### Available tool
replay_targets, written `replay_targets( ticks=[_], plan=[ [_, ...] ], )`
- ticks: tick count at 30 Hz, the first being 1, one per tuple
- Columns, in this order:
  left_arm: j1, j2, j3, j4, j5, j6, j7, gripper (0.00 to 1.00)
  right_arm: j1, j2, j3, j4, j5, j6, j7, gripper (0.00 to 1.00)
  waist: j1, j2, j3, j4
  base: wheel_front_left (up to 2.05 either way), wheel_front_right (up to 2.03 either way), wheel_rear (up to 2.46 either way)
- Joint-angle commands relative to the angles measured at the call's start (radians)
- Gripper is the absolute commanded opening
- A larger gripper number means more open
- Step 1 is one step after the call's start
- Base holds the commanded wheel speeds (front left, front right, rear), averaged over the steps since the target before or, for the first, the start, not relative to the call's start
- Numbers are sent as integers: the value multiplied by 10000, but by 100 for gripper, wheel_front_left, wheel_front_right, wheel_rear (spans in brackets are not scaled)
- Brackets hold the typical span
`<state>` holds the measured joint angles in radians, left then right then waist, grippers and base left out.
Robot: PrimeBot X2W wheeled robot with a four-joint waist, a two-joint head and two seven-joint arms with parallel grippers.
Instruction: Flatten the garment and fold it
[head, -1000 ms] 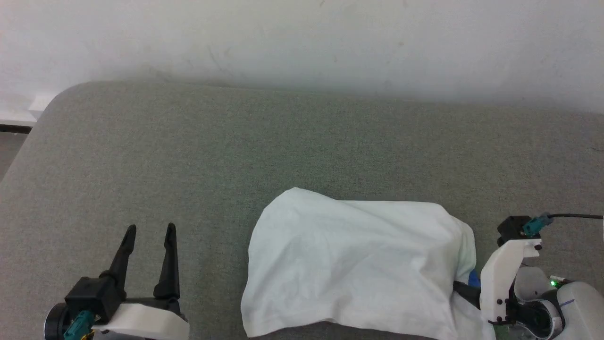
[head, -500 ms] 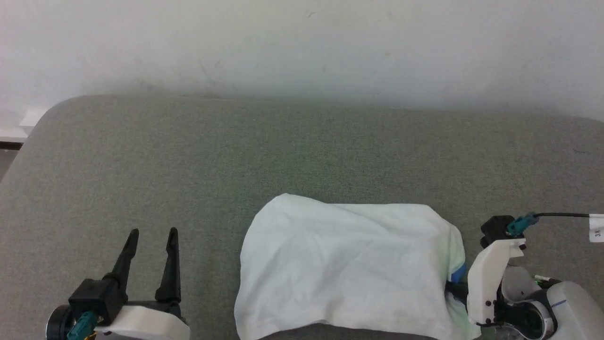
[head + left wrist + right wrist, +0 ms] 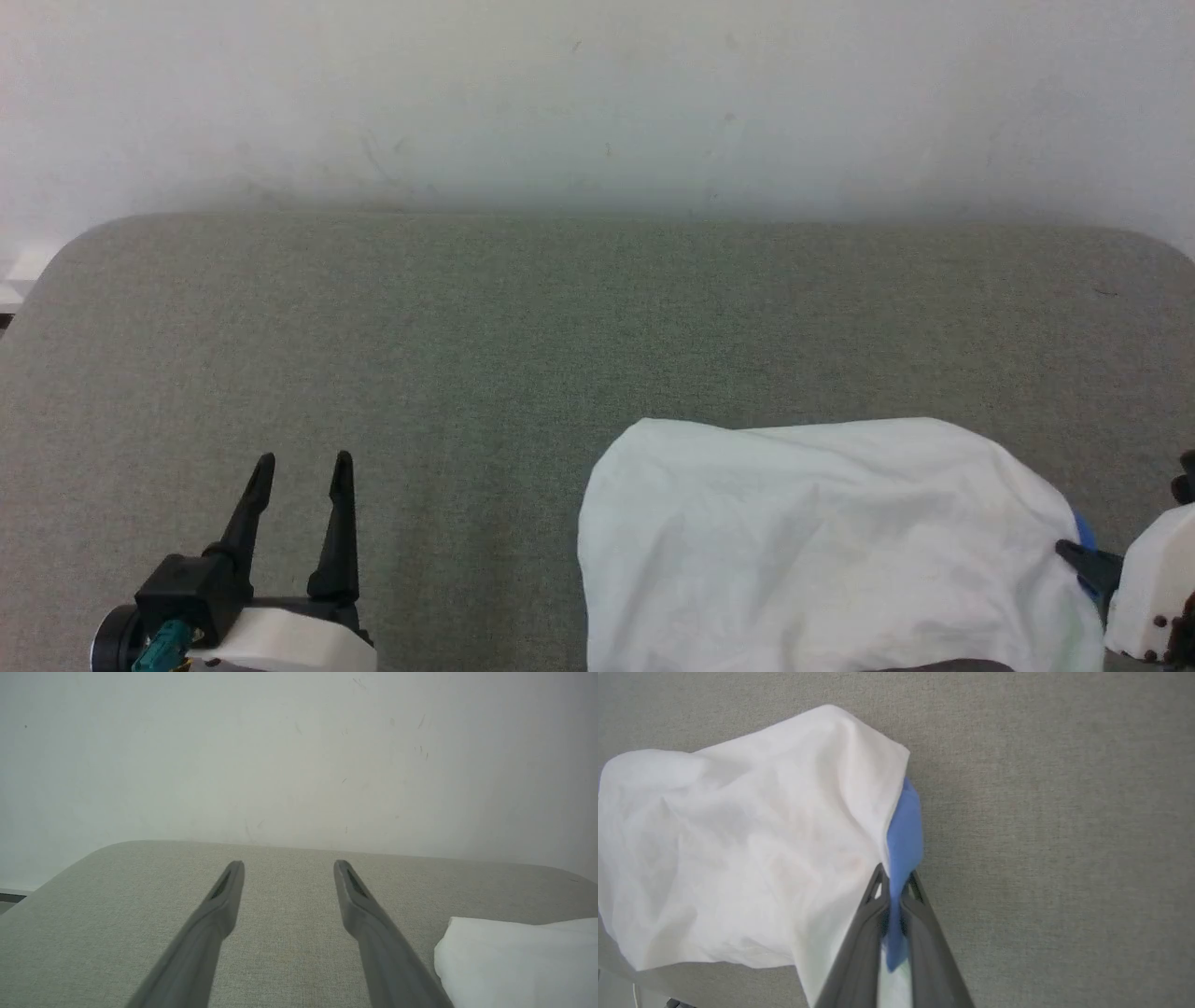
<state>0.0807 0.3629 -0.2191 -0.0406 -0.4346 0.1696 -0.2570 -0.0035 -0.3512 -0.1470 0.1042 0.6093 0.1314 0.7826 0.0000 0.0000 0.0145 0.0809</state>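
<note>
Right, your garment (image 3: 822, 551) sits bunched in a rumpled white mound at the near right of the worktop (image 3: 467, 327), its lower edge running off the bottom of the head view. At its right end a blue strip (image 3: 905, 835) pokes out from under the white cloth, and your right fingers (image 3: 870, 907) are clenched on that strip, blue fabric pinched between them. Over on the near left, well apart from the cloth, your left fingers (image 3: 338, 504) stand spread with nothing between them, pointing toward the back. The worktop is covered in plain grey-green woven fabric with rounded far corners. Behind it rises a pale, lightly scuffed wall (image 3: 597, 93).
</note>
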Motion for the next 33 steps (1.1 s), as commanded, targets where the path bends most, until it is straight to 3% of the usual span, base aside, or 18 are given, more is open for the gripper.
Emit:
replay_targets(
  ticks=[1, 4, 7, 14, 20, 25, 26, 27, 28, 33],
  plan=[
    [63, -40, 21, -31, 77, 31, -47, 100, 49, 24, -74, -115, -75, -7, 0, 0, 0, 0, 6, 17, 0, 0, 0],
    [40, -69, 24, -34, 89, 8, -47, 100, 96, 273, -380, -732, -241, -7, 223, 0, 0, 0, 11, 68, 0, 0, 0],
    [18, -103, 35, -8, 91, -22, -47, 100, -5, 527, 114, -1465, -382, -7, 529, 0, 0, 0, -5, 117, 0, 0, 0],
    [-148, -160, 1, 87, 119, -151, -47, 100, -716, 996, 3033, -2322, -414, -7, 686, 0, 0, 0, -10, 328, 0, 0, 0],
    [-281, -247, -136, 164, 178, -244, -47, 100, -1411, 1885, 5511, -1112, 105, -7, -38, 0, 0, 0, -21, 618, 0, 0, 0],
    [-343, -391, -212, 255, 203, -302, -47, 100, -2007, 2547, 6774, 550, -25, -7, -1664, 0, 0, 0, 68, 792, 0, 0, 0],
    [-343, -381, -249, 295, 259, -306, -47, 100, -2076, 2621, 6981, 930, -87, -7, -1974, 18, 0, 0, 97, 802, 0, 0, 0],
    [-359, -385, -283, 328, 305, -312, -47, 100, -2111, 2683, 7176, 1313, -75, -7, -2168, 95, 0, 0, 130, 821, 0, 0, 0],
    [-379, -418, -284, 347, 292, -332, -47, 100, -2220, 2706, 7390, 1623, -205, -7, -2400, 100, 0, 0, 175, 831, 0, 0, 0],
    [-418, -488, -203, 421, 338, -388, -47, 100, -2720, 2678, 8139, 2180, -653, -7, -4060, 100, 0, 0, 302, 739, 0, 0, 0]
  ],
)
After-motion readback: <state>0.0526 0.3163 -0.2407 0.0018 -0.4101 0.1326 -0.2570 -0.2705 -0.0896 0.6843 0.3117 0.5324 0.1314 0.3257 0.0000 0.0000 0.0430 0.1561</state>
